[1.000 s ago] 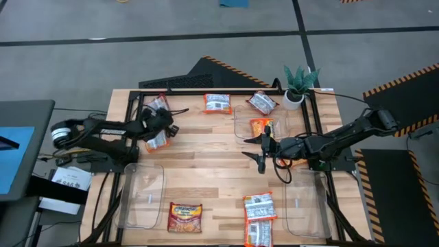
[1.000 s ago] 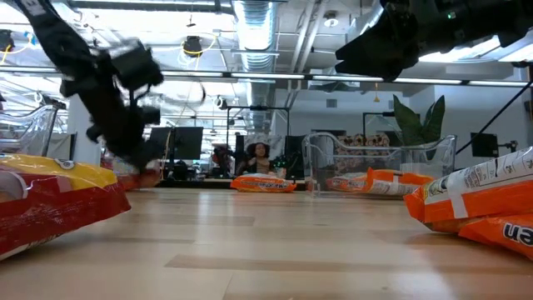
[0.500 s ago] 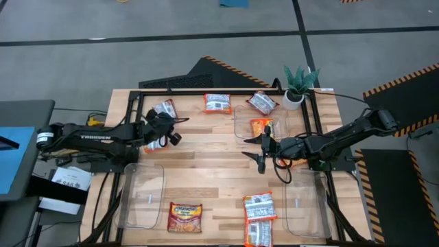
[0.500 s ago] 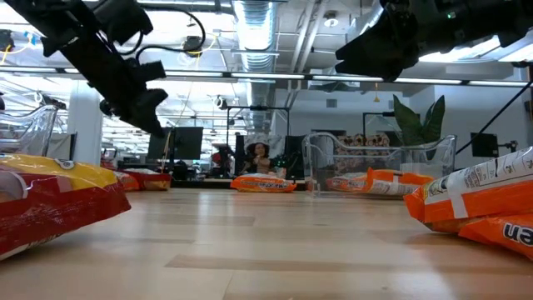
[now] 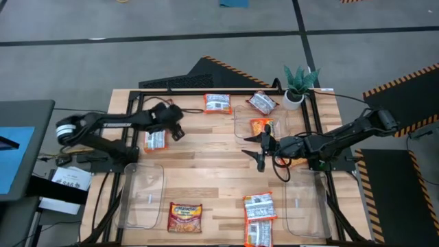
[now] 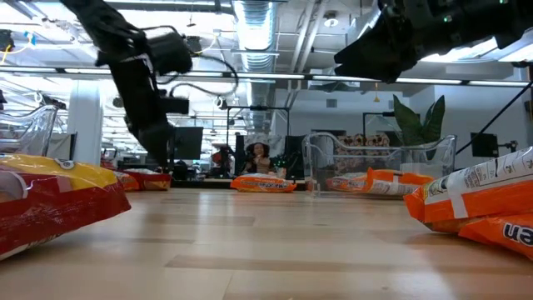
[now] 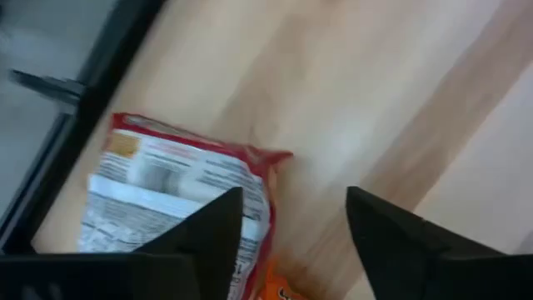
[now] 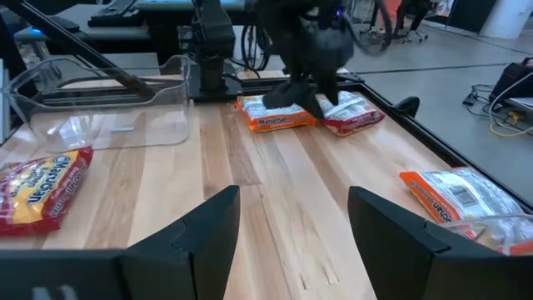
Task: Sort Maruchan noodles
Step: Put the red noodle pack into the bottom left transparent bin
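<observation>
Two fingers of the left gripper (image 5: 177, 127), earlier pinched shut, now stood apart and empty above a white-and-red packet (image 7: 175, 196); right gripper (image 5: 261, 149) stayed wide.

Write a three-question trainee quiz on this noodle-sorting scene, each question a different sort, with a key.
1. True or false: the left gripper is clamped on a packet.
2. Which stands at the table's far right corner? A) a potted plant B) a kettle C) a stack of bowls
3. Fill in: the dark red packet lies near the table's front edge, beside a clear ____.

Key
1. False: its fingers are spread apart, above a white and red packet.
2. A, the potted plant.
3. Bin: the clear bin is empty.
</observation>
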